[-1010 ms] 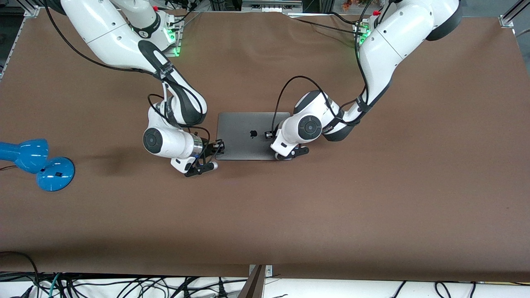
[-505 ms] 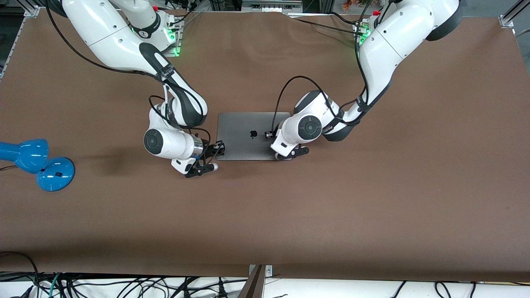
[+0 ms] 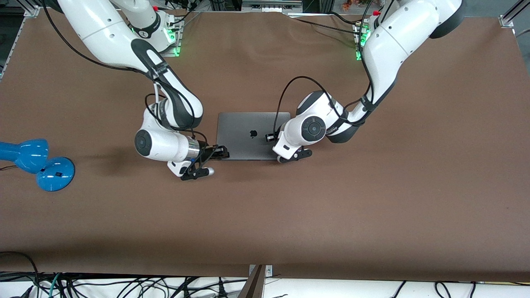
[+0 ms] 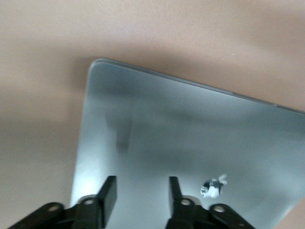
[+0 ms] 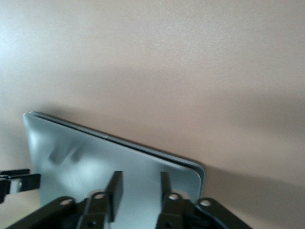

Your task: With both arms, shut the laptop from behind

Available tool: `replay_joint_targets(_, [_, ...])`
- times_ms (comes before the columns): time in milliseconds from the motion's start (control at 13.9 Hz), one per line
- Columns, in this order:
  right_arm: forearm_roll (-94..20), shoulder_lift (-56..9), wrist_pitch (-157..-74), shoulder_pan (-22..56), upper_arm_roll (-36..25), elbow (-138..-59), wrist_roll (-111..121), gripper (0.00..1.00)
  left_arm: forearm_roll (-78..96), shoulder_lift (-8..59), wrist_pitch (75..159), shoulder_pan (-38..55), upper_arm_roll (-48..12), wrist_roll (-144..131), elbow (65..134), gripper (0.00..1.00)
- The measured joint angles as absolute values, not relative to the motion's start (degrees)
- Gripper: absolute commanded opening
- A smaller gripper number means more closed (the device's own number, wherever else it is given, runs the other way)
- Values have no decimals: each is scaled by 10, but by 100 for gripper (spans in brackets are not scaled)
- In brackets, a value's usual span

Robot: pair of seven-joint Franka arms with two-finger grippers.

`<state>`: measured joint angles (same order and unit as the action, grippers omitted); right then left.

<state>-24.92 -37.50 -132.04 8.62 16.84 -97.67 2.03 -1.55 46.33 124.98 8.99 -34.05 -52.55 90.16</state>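
The grey laptop point(image 3: 248, 134) lies shut and flat in the middle of the table, its dark apple logo facing up. My left gripper point(image 3: 293, 156) hangs just over the lid's corner nearest the front camera at the left arm's end. Its fingers point(image 4: 108, 191) stand apart over the lid point(image 4: 190, 129) with nothing between them. My right gripper point(image 3: 218, 154) is over the matching corner at the right arm's end. It is open too, its fingers point(image 5: 114, 188) apart above the lid's rounded corner point(image 5: 188, 174).
A blue lamp point(image 3: 37, 163) lies on the brown table cover point(image 3: 372, 198) at the right arm's end. Cables run along the table edge nearest the front camera. My left gripper's tip point(image 5: 16, 181) shows at the edge of the right wrist view.
Both grippers have opened from shut. The right arm's wrist has drawn slightly back toward its own end of the table, and the left wrist has shifted a little. The laptop has not moved.
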Motion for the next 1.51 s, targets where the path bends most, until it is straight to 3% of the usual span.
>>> replay_joint_targets(361, [-236,-267,-1163,32,136,-970,18,100,-24,340,1092,39,-340,-441,894,100])
replay_joint_targets(793, [-54,-152,-1030,11,111,-956,-40,100,-24,213,929,-51,-340,-343,895,100])
replay_joint_targets(1226, [6,-77,-980,8,47,-926,-43,100,-24,117,842,-186,-338,-173,896,100])
replay_joint_targets(1514, [6,-41,-945,6,27,-926,-43,100,-24,69,836,-253,-337,-120,896,100])
